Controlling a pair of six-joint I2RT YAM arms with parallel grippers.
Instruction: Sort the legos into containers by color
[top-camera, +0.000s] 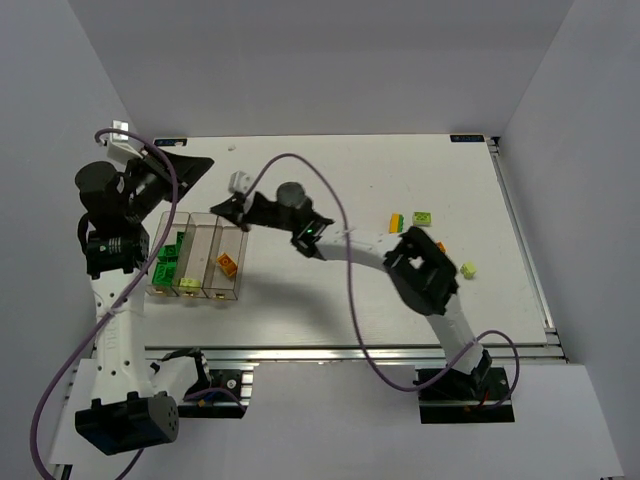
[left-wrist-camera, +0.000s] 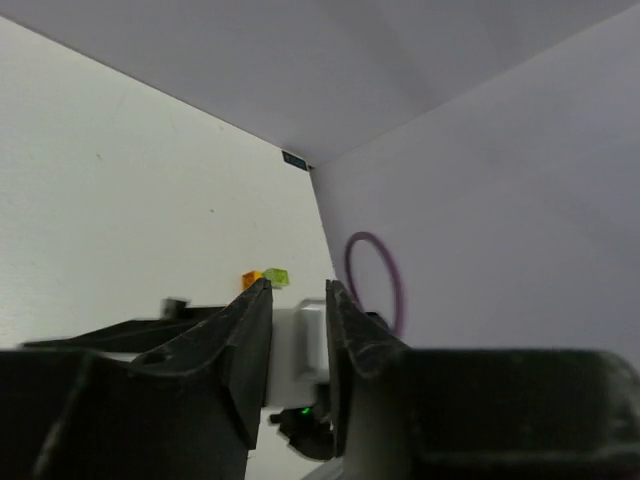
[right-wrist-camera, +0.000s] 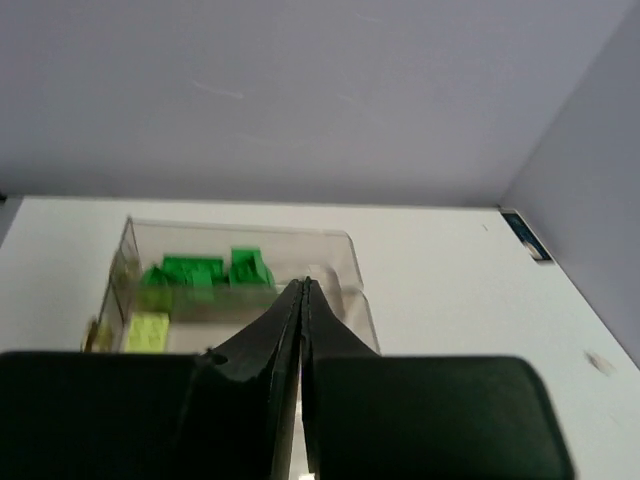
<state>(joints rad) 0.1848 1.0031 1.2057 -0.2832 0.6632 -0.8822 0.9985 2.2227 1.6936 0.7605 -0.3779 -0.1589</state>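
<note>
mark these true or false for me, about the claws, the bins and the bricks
1. The right claw is shut with no brick in it. True.
2. The green bricks lie in the bin furthest right in the top view. False: they lie in the leftmost bin of the containers.
3. The left claw holds a brick. False: its fingers stand slightly apart with nothing between them.
4. Loose bricks lie on the table outside the bins. True: one is a yellow-green brick.
5. An orange brick lies in the right-hand bin. True.
</note>
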